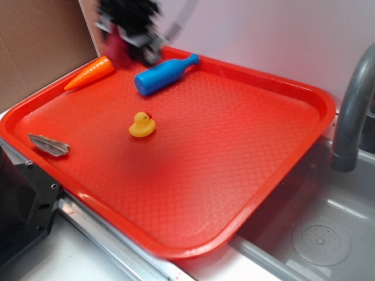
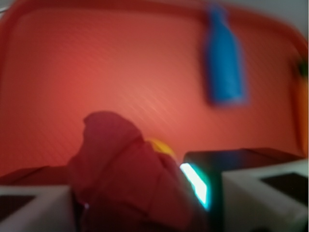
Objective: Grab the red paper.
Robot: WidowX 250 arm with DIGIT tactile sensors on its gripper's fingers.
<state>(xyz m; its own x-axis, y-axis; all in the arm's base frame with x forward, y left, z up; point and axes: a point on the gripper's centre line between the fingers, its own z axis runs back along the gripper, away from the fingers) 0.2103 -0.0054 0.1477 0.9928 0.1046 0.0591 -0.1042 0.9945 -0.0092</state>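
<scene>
Over tray (image 1: 304, 93), claw (image 2: 130, 203) pinches crumpled dark-crimson red paper (image 2: 120, 164).

On the red tray (image 1: 281, 170), a yellow duck (image 1: 142, 125) sits mid-left; blue bottle (image 1: 164, 74) and carrot (image 1: 90, 72) lie at its far edge.

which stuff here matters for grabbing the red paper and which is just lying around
Job: red paper, held in the gripper.

Lying about: red tray, yellow duck, blue bottle, orange carrot, grey scrap, sink faucet.

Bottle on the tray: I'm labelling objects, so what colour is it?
Blue, clearest in the exterior view: bottle lying on the tray.
</scene>
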